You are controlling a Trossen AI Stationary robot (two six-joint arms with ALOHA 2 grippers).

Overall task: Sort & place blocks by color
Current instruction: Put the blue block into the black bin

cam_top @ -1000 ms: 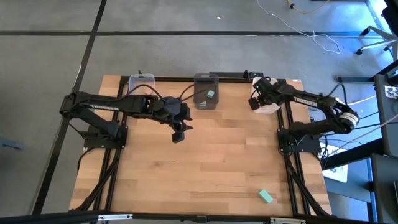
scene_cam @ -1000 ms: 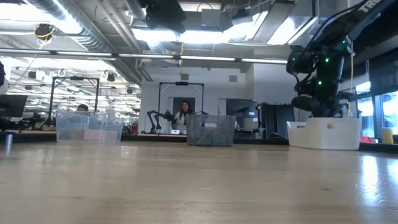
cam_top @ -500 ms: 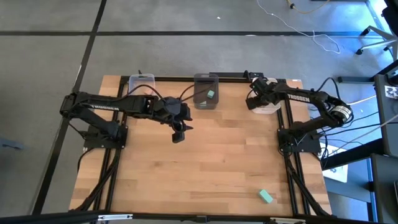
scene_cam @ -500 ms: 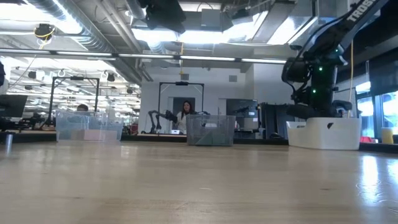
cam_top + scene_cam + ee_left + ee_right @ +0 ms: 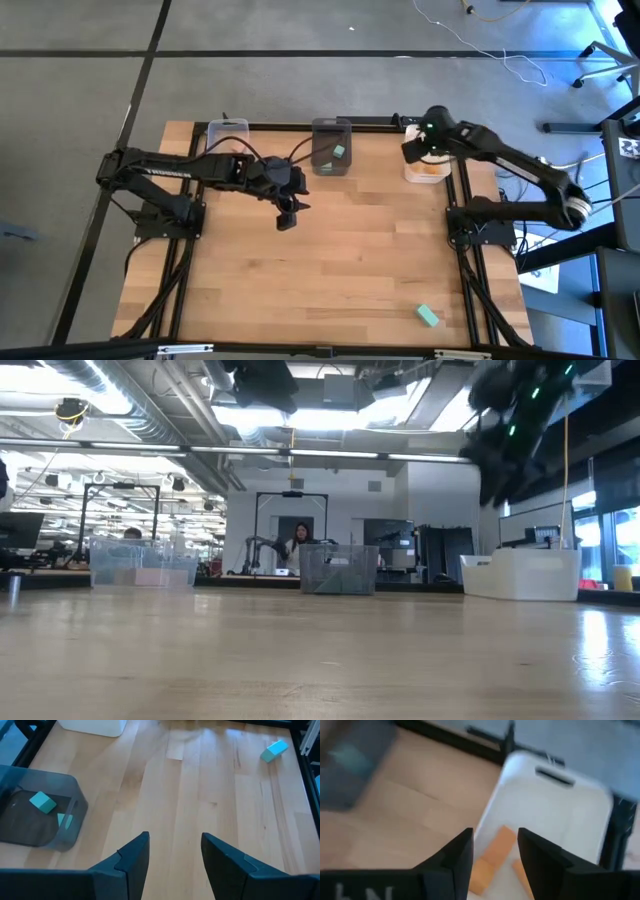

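A: What can't we make out here?

B: In the low view the right gripper [image 5: 505,420] is a dark smear, cut by the top edge.

A: And the white bin [image 5: 555,815]?

B: Blurred in the right wrist view; its orange blocks [image 5: 492,855] run behind the fingers [image 5: 455,857], so their count is unclear.

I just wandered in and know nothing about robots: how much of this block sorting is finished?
Nearly all, it seems. Orange blocks lie in the white bin, teal ones in the grey bin. The right pincer is open and empty above the white bin; the left pincer, also open, waits mid-table. One teal block near the front edge is still unsorted.
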